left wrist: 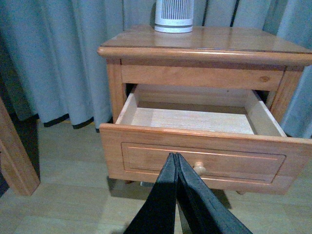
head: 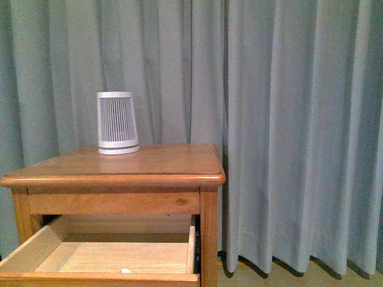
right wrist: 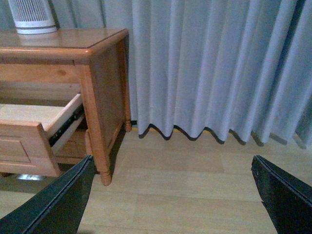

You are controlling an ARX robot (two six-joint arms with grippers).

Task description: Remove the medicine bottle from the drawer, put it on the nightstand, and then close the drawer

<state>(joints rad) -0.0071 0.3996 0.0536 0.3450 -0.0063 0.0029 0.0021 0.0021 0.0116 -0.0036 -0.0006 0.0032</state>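
Observation:
The nightstand [head: 149, 164] stands before a curtain. Its upper drawer [head: 114, 257] is pulled open, pale wood inside. A tiny white round bit [head: 125, 271], apparently the medicine bottle's cap, shows just behind the drawer's front wall. In the left wrist view the bottle is hidden behind the drawer front [left wrist: 146, 156]. My left gripper [left wrist: 175, 155] is shut and empty, close in front of the drawer front, just beside its round knob [left wrist: 199, 168]. My right gripper [right wrist: 171, 159] is open and empty over the floor to the right of the nightstand [right wrist: 100, 73]. Neither gripper shows in the front view.
A large white ribbed tapered cylinder [head: 117, 122] stands at the back left of the nightstand top. A grey curtain [head: 287, 119] hangs behind and to the right. Pale wood floor [right wrist: 185, 185] lies right of the nightstand. Another wooden piece [left wrist: 14, 156] stands to the left.

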